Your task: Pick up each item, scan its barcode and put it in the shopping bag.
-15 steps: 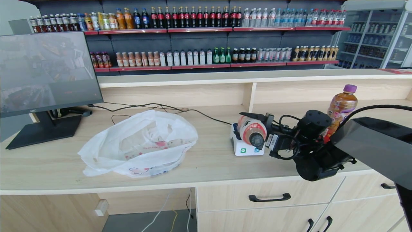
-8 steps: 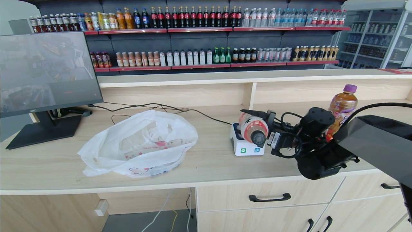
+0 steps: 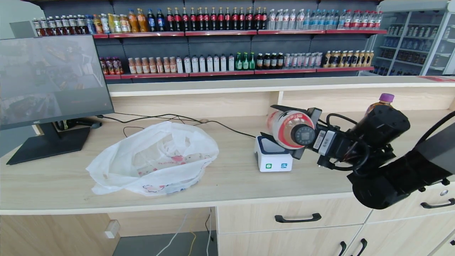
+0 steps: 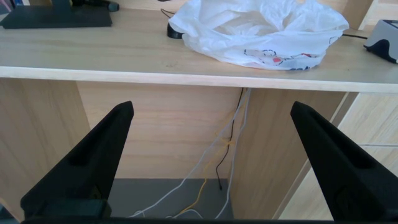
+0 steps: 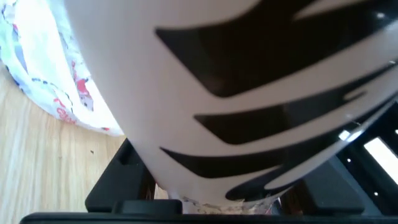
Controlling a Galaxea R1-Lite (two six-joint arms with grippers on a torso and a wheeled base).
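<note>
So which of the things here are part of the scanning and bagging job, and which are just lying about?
Part of the job: held bottle in the right gripper, scanner, shopping bag, purple-capped bottle on the counter.
Just lying about: monitor, cables, shelf drinks.

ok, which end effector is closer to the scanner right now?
Right. The right end effector holds a bottle just above the scanner. The left end effector hangs open below the counter edge, on the shopping bag side, well away.
</note>
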